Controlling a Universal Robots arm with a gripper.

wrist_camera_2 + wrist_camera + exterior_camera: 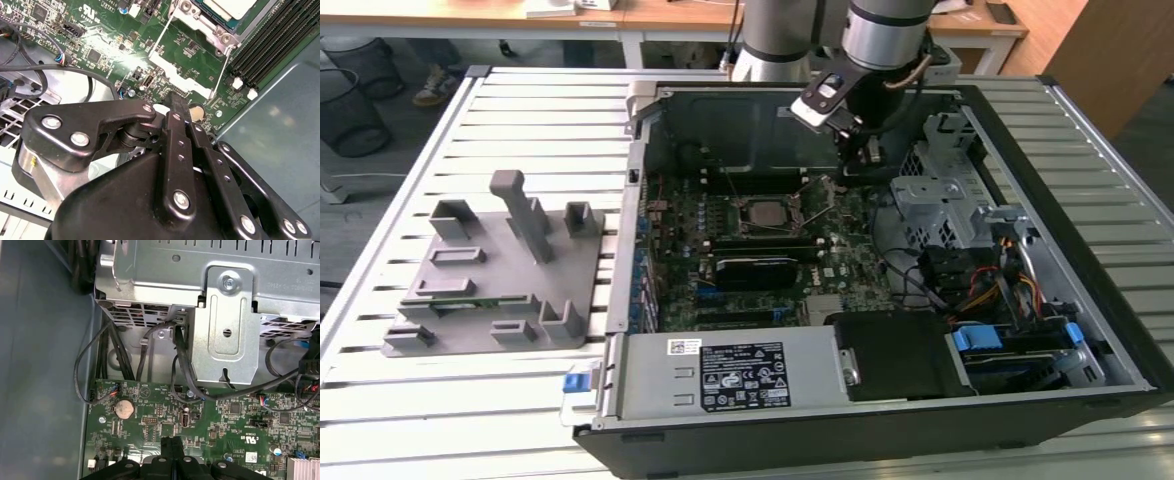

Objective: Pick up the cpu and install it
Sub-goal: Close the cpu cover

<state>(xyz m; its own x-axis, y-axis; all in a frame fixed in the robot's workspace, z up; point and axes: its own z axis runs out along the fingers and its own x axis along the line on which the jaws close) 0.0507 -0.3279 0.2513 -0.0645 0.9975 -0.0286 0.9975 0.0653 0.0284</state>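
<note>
The cpu (227,7), a silvery-white square with a darker rim, lies in the motherboard socket (767,214) in the middle of the open computer case. A thin wire lever (162,47) stands beside the socket. My gripper (867,158) hangs over the board on the exterior view's right of the socket, near the metal drive cage, and is apart from the cpu. In both wrist views its black fingers (176,107) are pressed together with nothing between them. The gripper (172,442) hovers just above the green board near a coin battery (123,409).
A metal drive cage (225,315) with black cables (180,360) rises close beside the gripper. Memory slots (272,42) run along the socket. The power supply (720,375) fills the front left of the case in the exterior view. A grey plastic fixture (494,270) sits on the slatted table at the exterior view's left.
</note>
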